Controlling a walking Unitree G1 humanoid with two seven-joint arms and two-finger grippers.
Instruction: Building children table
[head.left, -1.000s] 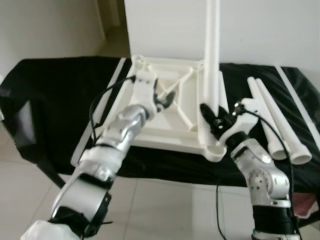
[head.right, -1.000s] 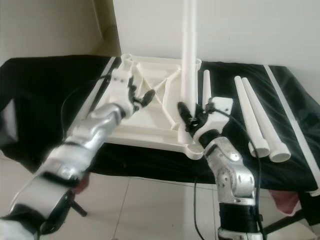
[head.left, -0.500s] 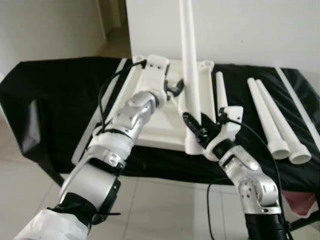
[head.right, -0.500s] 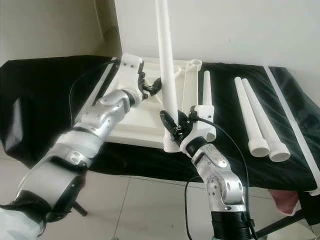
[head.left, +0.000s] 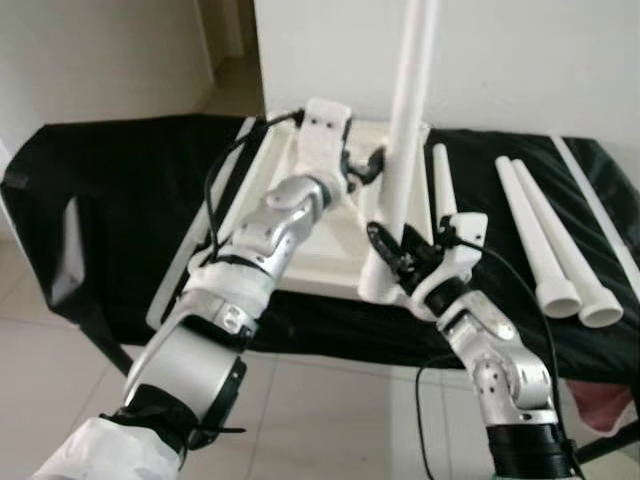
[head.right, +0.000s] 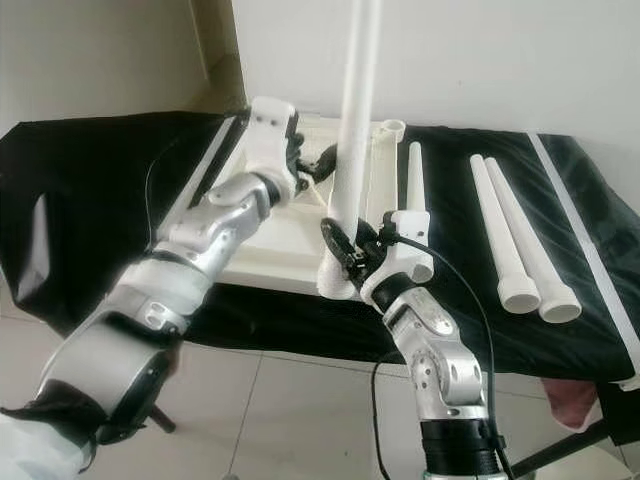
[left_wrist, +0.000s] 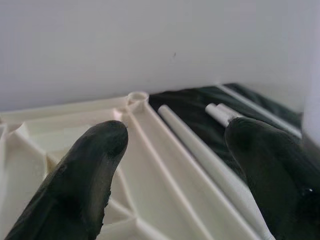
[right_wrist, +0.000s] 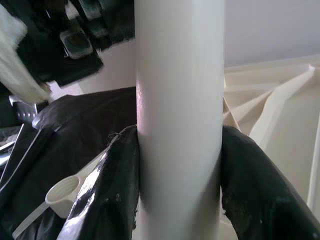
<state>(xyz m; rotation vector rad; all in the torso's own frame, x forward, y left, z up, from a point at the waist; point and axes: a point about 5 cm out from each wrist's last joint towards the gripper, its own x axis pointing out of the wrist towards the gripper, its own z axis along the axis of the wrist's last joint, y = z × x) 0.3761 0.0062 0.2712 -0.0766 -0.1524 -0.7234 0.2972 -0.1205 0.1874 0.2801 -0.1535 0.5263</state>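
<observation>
the table leg's (head.left: 405, 150) top is cut off; right gripper (head.left: 395, 262) jaws clamp it, left gripper (head.left: 372, 166) jaws gape wide over the tabletop (head.right: 290, 235).

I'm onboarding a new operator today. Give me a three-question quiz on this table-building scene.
1. True or false: the right pincer is shut on the upright table leg.
2. How many loose legs lie on the black cloth?
3. The left pincer is: A) gripping the tabletop, B) open beside the upright leg, C) holding a loose leg.

Key: 1 true; 2 three; 3 B.
</observation>
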